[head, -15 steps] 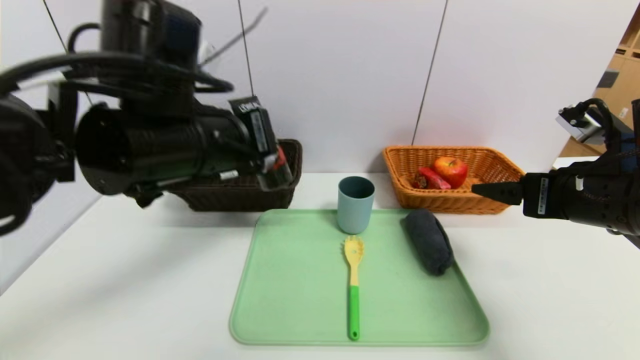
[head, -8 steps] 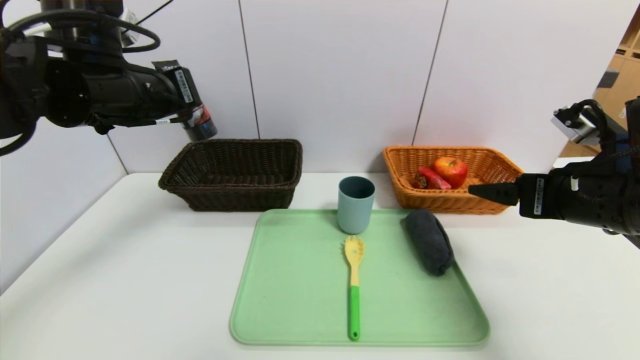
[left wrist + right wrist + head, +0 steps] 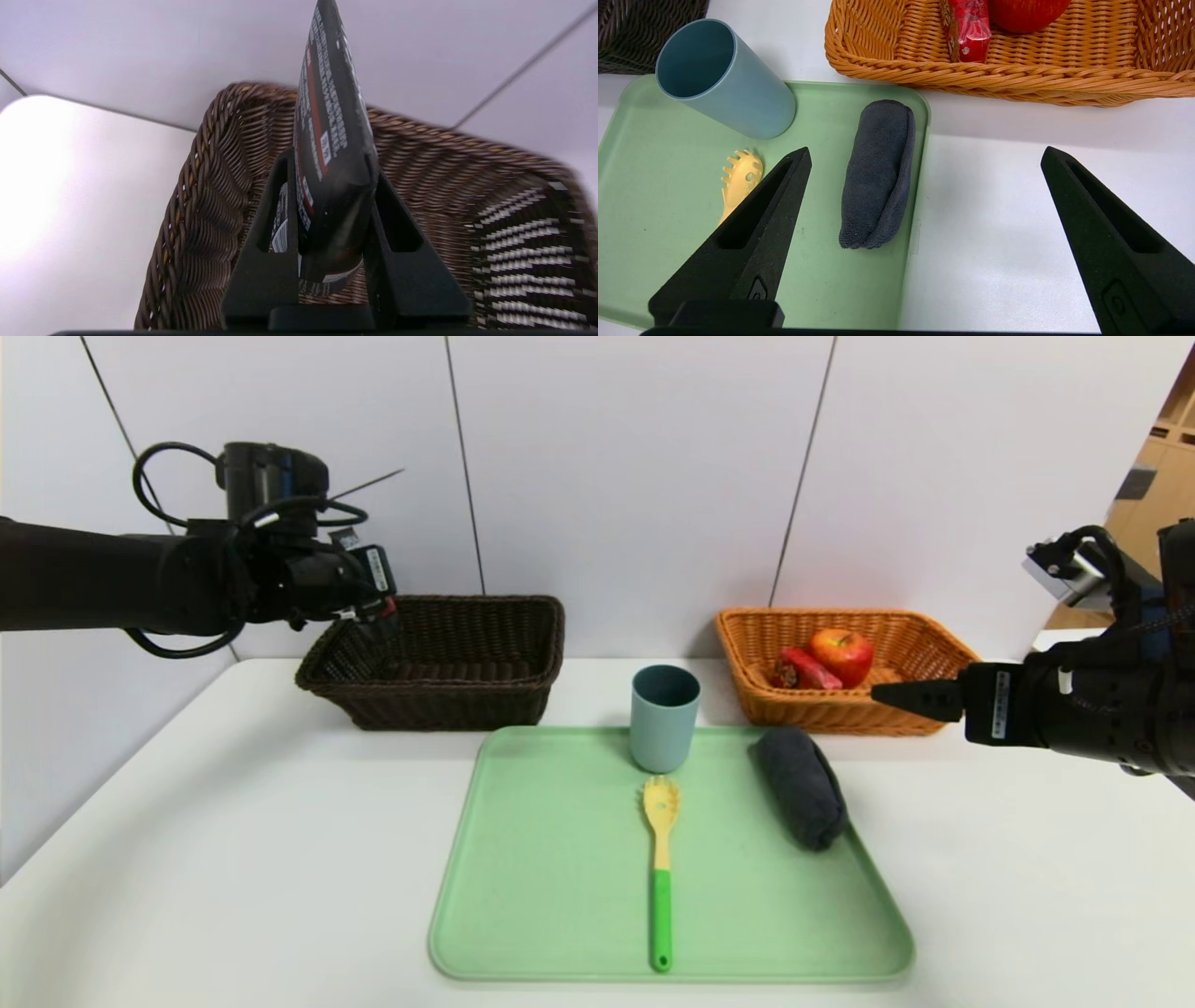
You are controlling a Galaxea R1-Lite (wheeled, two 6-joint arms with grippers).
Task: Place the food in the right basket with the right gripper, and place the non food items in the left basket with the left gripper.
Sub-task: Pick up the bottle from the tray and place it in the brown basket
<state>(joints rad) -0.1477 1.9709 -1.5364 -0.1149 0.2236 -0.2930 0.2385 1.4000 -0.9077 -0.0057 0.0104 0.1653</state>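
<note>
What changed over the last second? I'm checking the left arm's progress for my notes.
The left gripper, shut on the dark bottle, swung away from the head camera and down to the dark basket, left corner. No release yet. Right gripper open, parked by the orange basket; cup, spoon, cloth, apple unmoved.

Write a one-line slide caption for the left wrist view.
Left gripper clamps a dark cone-shaped bottle over the dark brown basket.

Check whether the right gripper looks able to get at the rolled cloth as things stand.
Probably yes: the right gripper is open and empty, and the rolled cloth lies uncovered on the green tray, apart from the cup.
</note>
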